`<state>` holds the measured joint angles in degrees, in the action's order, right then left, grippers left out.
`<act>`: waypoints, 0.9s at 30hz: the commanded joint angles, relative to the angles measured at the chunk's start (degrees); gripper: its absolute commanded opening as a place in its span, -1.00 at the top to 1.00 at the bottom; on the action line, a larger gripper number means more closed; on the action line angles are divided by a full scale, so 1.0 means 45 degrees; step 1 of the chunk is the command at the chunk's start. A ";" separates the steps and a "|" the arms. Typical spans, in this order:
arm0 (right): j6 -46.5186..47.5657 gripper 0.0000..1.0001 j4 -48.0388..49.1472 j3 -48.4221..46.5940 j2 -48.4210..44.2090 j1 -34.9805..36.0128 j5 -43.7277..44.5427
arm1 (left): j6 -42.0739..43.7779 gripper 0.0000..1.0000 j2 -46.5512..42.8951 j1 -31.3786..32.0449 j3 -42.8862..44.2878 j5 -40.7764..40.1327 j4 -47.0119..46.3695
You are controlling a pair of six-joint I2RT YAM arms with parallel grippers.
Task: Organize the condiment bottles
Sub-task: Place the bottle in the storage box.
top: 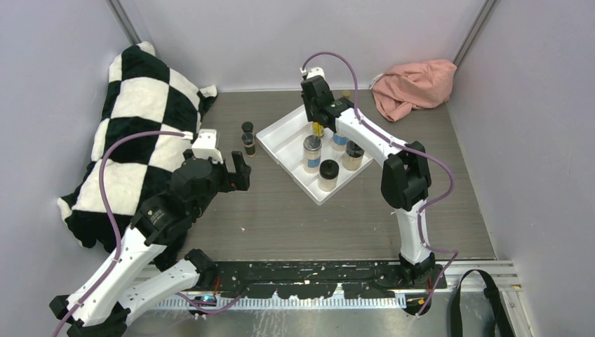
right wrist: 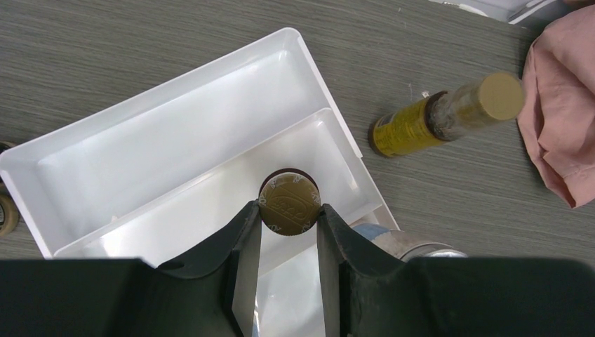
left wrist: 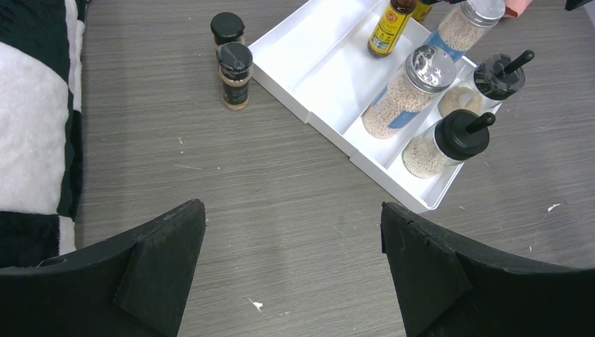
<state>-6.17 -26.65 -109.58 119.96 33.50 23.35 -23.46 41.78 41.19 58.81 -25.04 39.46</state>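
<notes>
A white multi-compartment tray (top: 281, 140) sits mid-table. My right gripper (right wrist: 289, 212) is shut on the gold cap of a slim amber bottle (right wrist: 289, 200), holding it upright in the tray's far corner (top: 318, 129). The second amber bottle (right wrist: 442, 116) is on the table just outside the tray. Two silver-lidded blue-labelled jars (left wrist: 410, 91) (left wrist: 466, 24) and two tan black-capped jars (left wrist: 449, 144) (left wrist: 487, 88) stand in the tray's right compartments. Two tiny dark bottles (left wrist: 227, 28) (left wrist: 235, 74) stand on the table left of the tray. My left gripper (left wrist: 291, 214) is open and empty, hovering near them (top: 237, 173).
A black-and-white checkered cushion (top: 133, 133) lies along the left wall. A pink cloth (top: 414, 84) is bunched at the back right, close to the loose amber bottle. The tray's left compartment (left wrist: 316, 63) holds nothing.
</notes>
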 commanded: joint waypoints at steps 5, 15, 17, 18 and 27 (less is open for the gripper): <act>-0.0149 0.99 0.1191 -0.0679 0.0028 -0.0380 -0.0167 | 0.0273 -0.92 0.0259 0.0010 0.0124 -0.0285 -0.0463; -0.0309 0.98 0.1445 -0.0668 0.0306 -0.0639 -0.0552 | 0.0331 -0.92 0.0476 0.0022 0.0093 -0.0364 -0.0555; -0.0337 0.99 0.1487 -0.0708 0.0417 -0.0649 -0.0607 | 0.0351 -0.92 0.0510 0.0008 0.0092 -0.0387 -0.0560; -0.0345 0.99 0.1516 -0.0727 0.0444 -0.0647 -0.0646 | 0.0351 -0.92 0.0519 0.0022 0.0084 -0.0407 -0.0566; -0.0459 0.99 0.1712 -0.0725 0.0754 -0.0750 -0.0795 | 0.0463 -0.92 0.0598 0.0011 -0.0061 -0.0501 -0.0663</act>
<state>-7.11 -22.37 -110.48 122.96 30.28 20.69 -22.04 44.40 41.19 58.78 -25.96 39.24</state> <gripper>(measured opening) 0.373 0.960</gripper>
